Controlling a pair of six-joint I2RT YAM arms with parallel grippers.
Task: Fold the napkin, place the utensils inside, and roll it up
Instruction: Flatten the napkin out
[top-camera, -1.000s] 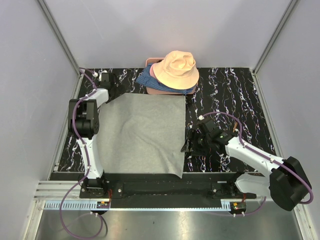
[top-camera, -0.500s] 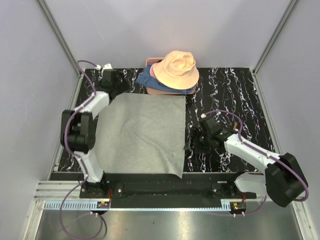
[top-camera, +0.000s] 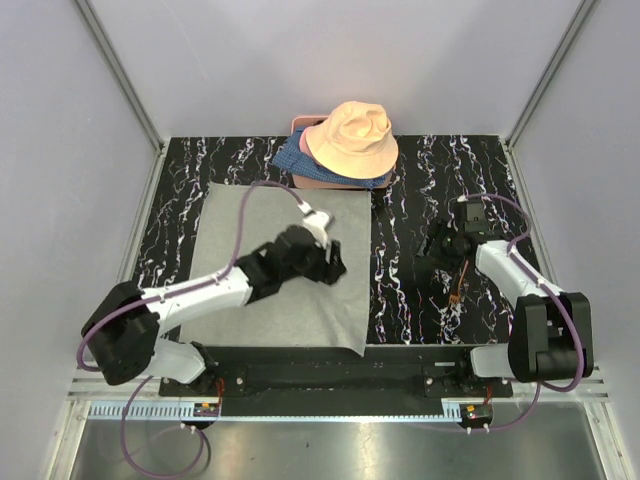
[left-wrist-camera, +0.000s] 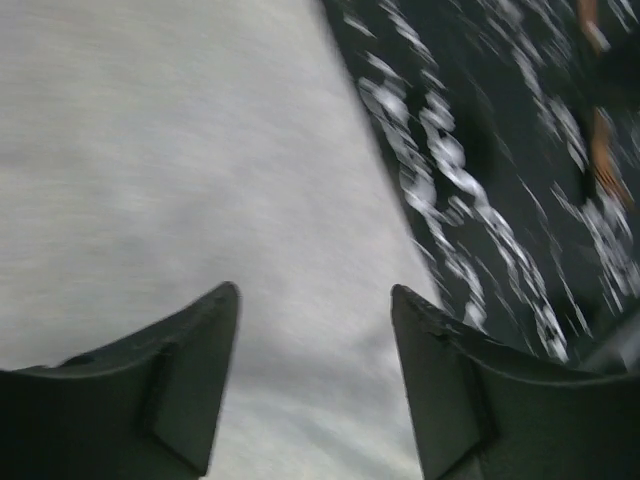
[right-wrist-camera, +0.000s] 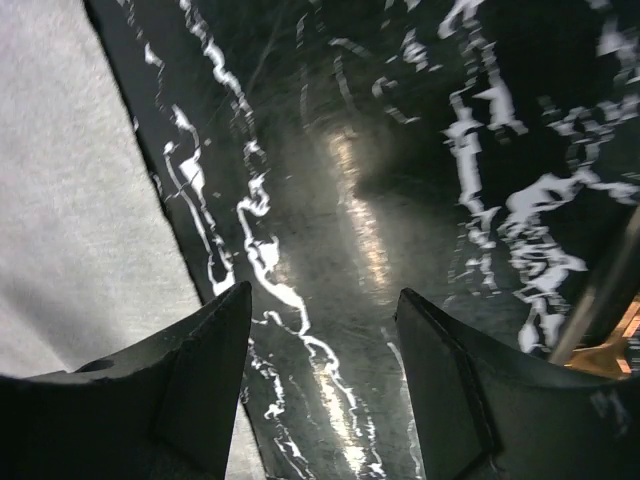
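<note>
The light-grey napkin (top-camera: 260, 240) lies spread flat on the black marbled table (top-camera: 420, 180). My left gripper (top-camera: 338, 268) reaches across it and hovers over its right part, near the right edge; its jaws stand open with only cloth (left-wrist-camera: 200, 150) below my left gripper (left-wrist-camera: 315, 290). My right gripper (top-camera: 432, 255) is open over bare table to the right of the napkin's edge (right-wrist-camera: 70, 200), and nothing is between the jaws of my right gripper (right-wrist-camera: 325, 290). Thin copper-brown utensils (top-camera: 461, 288) lie beside the right arm, and the utensils (right-wrist-camera: 600, 290) show at the right wrist view's edge.
A peach bucket hat (top-camera: 352, 135) sits on blue patterned fabric (top-camera: 290, 158) at the back of the table, just beyond the napkin's far right corner. Grey walls enclose the table on three sides.
My left arm has swung from the far left corner across the napkin to its right side, its jaws narrowing somewhat. My right gripper has drawn back rightward from the napkin's edge.
</note>
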